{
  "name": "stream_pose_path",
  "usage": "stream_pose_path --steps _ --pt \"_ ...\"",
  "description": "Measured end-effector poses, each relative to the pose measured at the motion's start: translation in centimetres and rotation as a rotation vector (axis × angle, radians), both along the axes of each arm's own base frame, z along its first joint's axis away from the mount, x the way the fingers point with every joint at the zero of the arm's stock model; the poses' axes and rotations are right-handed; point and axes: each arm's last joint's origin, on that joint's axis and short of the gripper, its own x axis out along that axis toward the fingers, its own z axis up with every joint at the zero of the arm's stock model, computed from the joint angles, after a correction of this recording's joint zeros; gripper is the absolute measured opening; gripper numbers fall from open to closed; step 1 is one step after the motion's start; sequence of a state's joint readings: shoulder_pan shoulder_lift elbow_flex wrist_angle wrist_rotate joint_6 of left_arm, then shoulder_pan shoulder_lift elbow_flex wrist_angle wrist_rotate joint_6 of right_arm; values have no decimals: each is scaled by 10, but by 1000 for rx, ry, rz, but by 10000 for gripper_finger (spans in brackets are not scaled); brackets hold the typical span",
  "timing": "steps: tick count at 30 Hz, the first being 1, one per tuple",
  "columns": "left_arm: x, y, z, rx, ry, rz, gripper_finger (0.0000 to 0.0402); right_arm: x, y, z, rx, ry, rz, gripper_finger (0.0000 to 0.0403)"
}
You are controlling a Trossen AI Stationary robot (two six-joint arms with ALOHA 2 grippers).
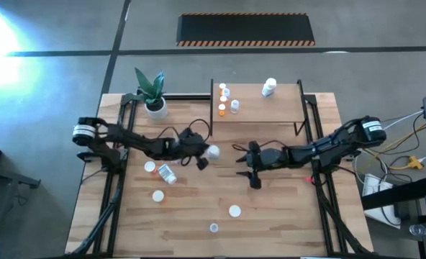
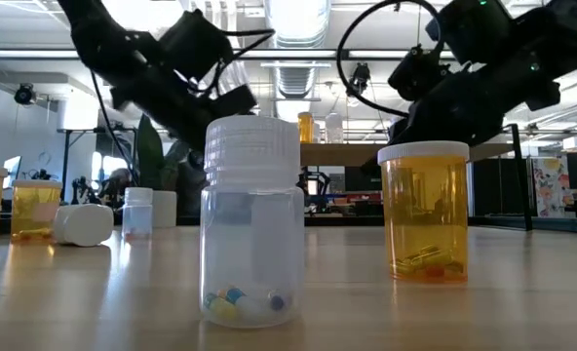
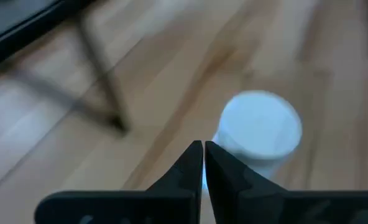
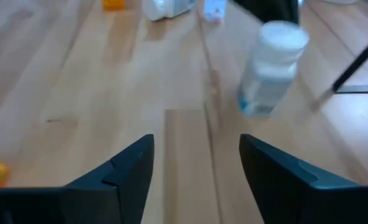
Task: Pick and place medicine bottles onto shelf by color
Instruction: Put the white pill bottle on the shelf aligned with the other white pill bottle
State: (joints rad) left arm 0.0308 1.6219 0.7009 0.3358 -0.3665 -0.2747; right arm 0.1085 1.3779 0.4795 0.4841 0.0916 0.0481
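While right jaws (image 4: 196,168) stand wide and empty, left jaws (image 3: 203,163) pressed shut: could knock over white-capped bottle (image 4: 272,67) just ahead if advanced off-centre.

I find no legible text, brand, number or sign in any view. The clear bottle (image 2: 251,222) nearest the low camera carries a pale label patch, but I can make out no characters on it. The orange bottle (image 2: 424,211) beside it shows no readable print. The lying bottle (image 1: 168,173) on the table in the high view has a label too small for me to read. A colourful poster (image 2: 549,185) in the room behind shows no readable words.
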Motion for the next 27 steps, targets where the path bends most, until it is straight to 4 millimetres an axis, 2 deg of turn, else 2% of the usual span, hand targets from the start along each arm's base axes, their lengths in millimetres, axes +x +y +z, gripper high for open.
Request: stream_pose_path --steps 8,13,19,24,27 --pt "47 -14 -17 -23 -129 -160 1 11 0 5 -44 3 -41 267" --pt "65 -23 -13 22 -95 -221 1 23 -1 2 -101 30 -99 288" --pt "64 -24 2 25 -88 -218 1 34 -1 1 -66 36 -141 274" --pt "47 -27 22 74 -7 -120 1 44 3 0 36 44 -202 253" --pt "40 -28 21 46 4 -81 1 47 3 5 51 43 -244 243"
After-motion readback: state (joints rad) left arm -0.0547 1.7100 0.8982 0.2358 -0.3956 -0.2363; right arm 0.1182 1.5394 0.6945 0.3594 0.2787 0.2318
